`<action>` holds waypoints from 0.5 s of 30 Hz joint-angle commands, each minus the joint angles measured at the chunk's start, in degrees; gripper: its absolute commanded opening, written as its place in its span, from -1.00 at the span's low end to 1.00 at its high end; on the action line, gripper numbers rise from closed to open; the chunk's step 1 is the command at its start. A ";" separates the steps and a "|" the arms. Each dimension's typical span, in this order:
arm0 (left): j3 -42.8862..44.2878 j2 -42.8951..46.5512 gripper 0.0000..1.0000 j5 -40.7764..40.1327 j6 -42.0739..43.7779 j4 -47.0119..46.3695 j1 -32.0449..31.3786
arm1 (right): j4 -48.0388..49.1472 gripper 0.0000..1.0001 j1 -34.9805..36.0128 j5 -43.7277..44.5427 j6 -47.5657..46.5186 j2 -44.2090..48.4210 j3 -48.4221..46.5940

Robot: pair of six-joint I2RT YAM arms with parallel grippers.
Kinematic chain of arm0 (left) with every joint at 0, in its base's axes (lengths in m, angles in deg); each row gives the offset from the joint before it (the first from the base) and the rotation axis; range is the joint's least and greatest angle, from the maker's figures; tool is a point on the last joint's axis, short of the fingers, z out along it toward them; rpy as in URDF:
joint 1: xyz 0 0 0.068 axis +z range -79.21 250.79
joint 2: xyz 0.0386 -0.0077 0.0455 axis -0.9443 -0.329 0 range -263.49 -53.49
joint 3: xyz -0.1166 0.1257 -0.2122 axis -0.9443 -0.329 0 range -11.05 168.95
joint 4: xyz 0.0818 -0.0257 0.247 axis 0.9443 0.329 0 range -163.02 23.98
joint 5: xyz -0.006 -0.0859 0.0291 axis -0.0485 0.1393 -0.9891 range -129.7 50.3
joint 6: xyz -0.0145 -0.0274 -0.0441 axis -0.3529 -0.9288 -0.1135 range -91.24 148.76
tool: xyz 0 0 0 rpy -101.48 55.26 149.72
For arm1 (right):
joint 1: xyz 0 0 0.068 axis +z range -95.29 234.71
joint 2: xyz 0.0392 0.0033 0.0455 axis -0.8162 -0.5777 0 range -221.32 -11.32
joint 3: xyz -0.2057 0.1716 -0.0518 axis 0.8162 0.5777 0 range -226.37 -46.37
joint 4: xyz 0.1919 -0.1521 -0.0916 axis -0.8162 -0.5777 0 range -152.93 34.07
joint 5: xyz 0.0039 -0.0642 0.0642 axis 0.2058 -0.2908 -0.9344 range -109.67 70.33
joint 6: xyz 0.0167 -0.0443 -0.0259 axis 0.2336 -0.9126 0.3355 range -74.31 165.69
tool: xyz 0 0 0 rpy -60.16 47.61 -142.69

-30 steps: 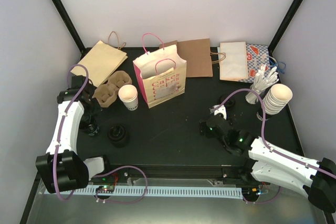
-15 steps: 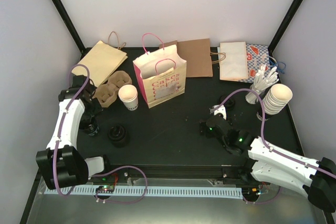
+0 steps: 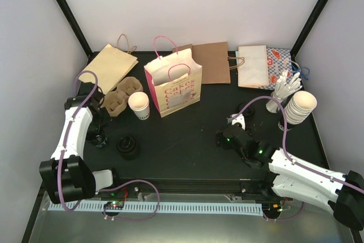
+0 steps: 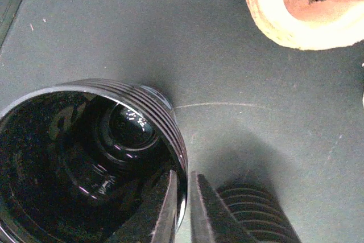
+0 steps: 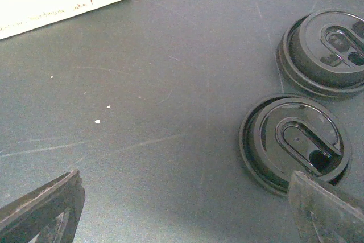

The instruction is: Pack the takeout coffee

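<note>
1. Black fingers of the right gripper (image 5: pixel 182 209) stand wide apart at the two lower corners of the right wrist view. They grip nothing and sit low over the dark table (image 5: pixel 142 112).
2. Just ahead of those fingers a near lid (image 5: pixel 294 141) lies flat on the table, with a second lid (image 5: pixel 327 49) just beside it. The right finger overlaps the near lid's edge in that view.
3. On the left side, the left gripper (image 4: pixel 182 189) is drawn narrow. It pinches the thin rim of a black cup (image 4: pixel 85 157), with one finger inside the wall and one outside.
4. From overhead, a lid stack (image 3: pixel 128 145) sits on the table just to the right of that gripper.
5. Farther in, the takeout coffee cup (image 3: pixel 139 105) stands upright on the table with its mouth open. It is between a pulp cup carrier (image 3: pixel 120 96) and a standing bag (image 3: pixel 173 86), just beside both. Whether it touches either I cannot tell. It is outside the bag.
6. The standing bag is open at the top, cream-fronted, with a pink side and pink handles.
7. Well to the right stand a stack of nested cream cups (image 3: pixel 300 106) and a holder of white sticks (image 3: pixel 282 88).
8. Along the far edge lie four flat bags: a tan bag (image 3: pixel 112 66), a brown bag (image 3: pixel 210 62), a white bag (image 3: pixel 253 66) and a red-patterned bag (image 3: pixel 282 61).
</note>
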 commanded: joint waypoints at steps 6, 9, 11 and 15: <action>0.96 0.97 -0.93 -1.25 -0.50 0.94 0.41 | 1.01 1.00 -0.27 1.21 0.74 -0.25 -1.29; 1.44 1.60 -0.97 -1.76 -0.92 1.57 0.44 | 0.99 1.00 -0.24 1.17 0.74 -0.25 -1.29; 1.86 2.01 -0.97 -2.31 -1.29 2.03 0.42 | 1.01 1.00 -0.23 1.15 0.74 -0.25 -1.29; 2.24 2.65 -0.97 -2.57 -1.50 2.83 0.36 | 1.10 1.00 -0.27 1.10 0.75 -0.33 -1.29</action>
